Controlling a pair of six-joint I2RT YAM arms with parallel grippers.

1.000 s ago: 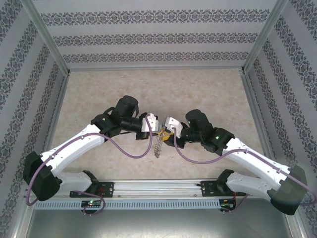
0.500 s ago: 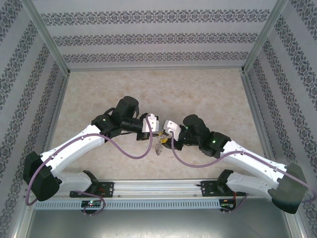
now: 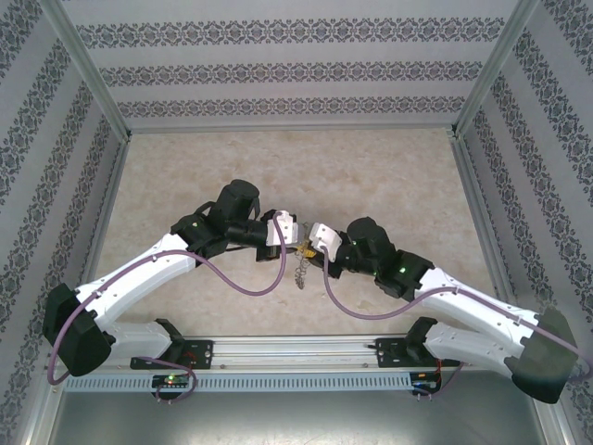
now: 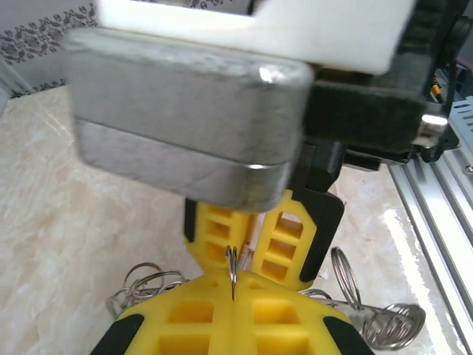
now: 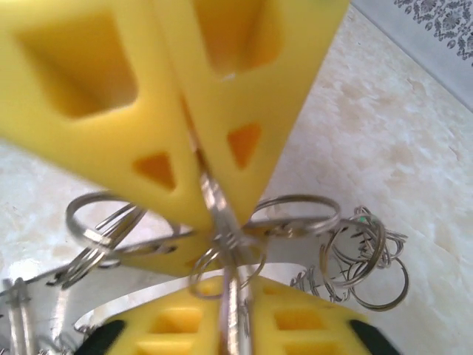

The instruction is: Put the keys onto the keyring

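We note the left yellow fingers (image 4: 211, 307) pinched tight on one thin wire loop of the silvery wreath-like metal keyring (image 3: 298, 267), which hangs between both arms over the beige marbled counter (image 3: 389, 176). The right yellow fingers (image 5: 196, 325) are closing on a neighbouring strip of it. Our judgement: hold left steady and pry the coil gently. We cannot make out the coloured-head keys.

No legible text or markings anywhere.
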